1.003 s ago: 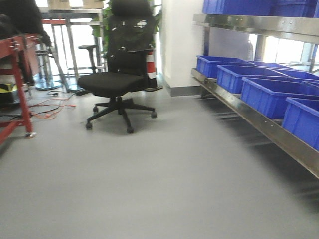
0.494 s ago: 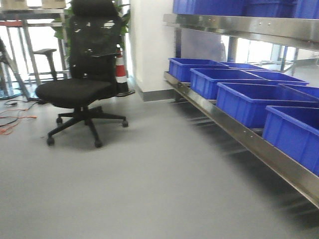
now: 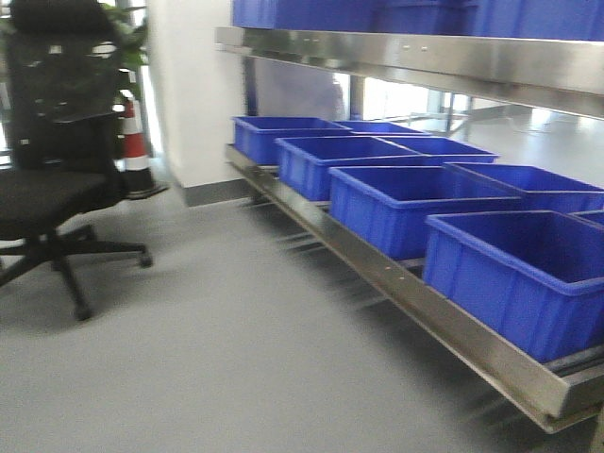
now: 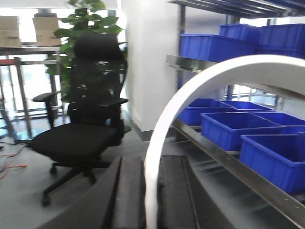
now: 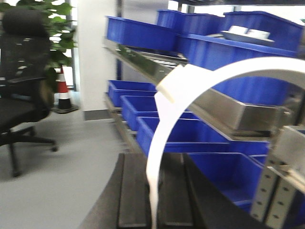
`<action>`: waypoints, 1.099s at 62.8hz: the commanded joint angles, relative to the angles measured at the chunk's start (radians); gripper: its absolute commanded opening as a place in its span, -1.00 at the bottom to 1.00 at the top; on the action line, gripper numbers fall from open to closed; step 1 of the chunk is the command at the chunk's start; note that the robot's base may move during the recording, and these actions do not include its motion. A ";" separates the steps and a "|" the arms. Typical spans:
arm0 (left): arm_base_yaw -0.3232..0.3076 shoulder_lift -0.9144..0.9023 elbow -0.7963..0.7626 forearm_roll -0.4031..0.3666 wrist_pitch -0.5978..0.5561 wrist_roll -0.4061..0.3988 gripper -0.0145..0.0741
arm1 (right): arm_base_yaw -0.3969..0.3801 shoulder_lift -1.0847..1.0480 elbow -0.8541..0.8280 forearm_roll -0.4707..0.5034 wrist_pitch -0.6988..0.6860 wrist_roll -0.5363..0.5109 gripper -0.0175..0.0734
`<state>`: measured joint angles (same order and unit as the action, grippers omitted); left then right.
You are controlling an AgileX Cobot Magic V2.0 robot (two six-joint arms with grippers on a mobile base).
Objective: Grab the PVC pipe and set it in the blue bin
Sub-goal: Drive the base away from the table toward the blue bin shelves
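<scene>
Lower steel shelf (image 3: 396, 278) carried a row of open blue bins (image 3: 514, 274) side by side, more behind. Upper shelf (image 3: 406, 58) bore others. Grey floor (image 3: 236, 368): black office chair (image 3: 52, 179), striped cone (image 3: 138, 156) near the wall.

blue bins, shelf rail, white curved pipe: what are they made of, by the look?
The blue bins look like moulded plastic: uniform colour, thick rolled rims, slight sheen. The shelf rail looks like metal, probably stainless or galvanised steel: a silvery, reflective face with small fastener dots. The white pipe looks like smooth matte plastic, consistent with PVC, though blur hides surface detail.
</scene>
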<state>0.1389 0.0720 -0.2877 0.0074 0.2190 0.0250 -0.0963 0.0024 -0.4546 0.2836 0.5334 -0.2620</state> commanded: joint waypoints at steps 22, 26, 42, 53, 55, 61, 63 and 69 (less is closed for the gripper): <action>0.001 -0.004 -0.002 0.001 -0.027 0.001 -0.92 | -0.001 -0.002 0.002 -0.001 -0.032 -0.002 -0.98; 0.001 -0.004 -0.002 0.001 -0.027 0.001 -0.92 | -0.001 -0.002 0.002 -0.001 -0.032 -0.002 -0.98; 0.001 -0.004 -0.002 0.001 -0.027 0.001 -0.92 | -0.001 -0.002 0.002 -0.001 -0.032 -0.002 -0.98; 0.001 -0.004 -0.002 0.001 -0.027 0.001 -0.92 | -0.001 -0.002 0.002 -0.001 -0.032 -0.002 -0.98; 0.001 -0.004 -0.002 0.001 -0.027 0.001 -0.92 | -0.001 -0.002 0.002 -0.001 -0.032 -0.002 -0.98; 0.001 -0.004 -0.002 0.001 -0.027 0.001 -0.92 | -0.001 -0.002 0.002 -0.001 -0.032 -0.002 -0.98; 0.001 -0.004 -0.002 0.001 -0.027 0.001 -0.92 | -0.001 -0.002 0.002 -0.001 -0.032 -0.002 -0.98; 0.001 -0.004 -0.002 0.001 -0.027 0.001 -0.92 | -0.001 -0.002 0.002 -0.001 -0.032 -0.002 -0.98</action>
<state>0.1389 0.0720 -0.2877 0.0074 0.2190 0.0250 -0.0963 0.0024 -0.4546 0.2836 0.5334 -0.2620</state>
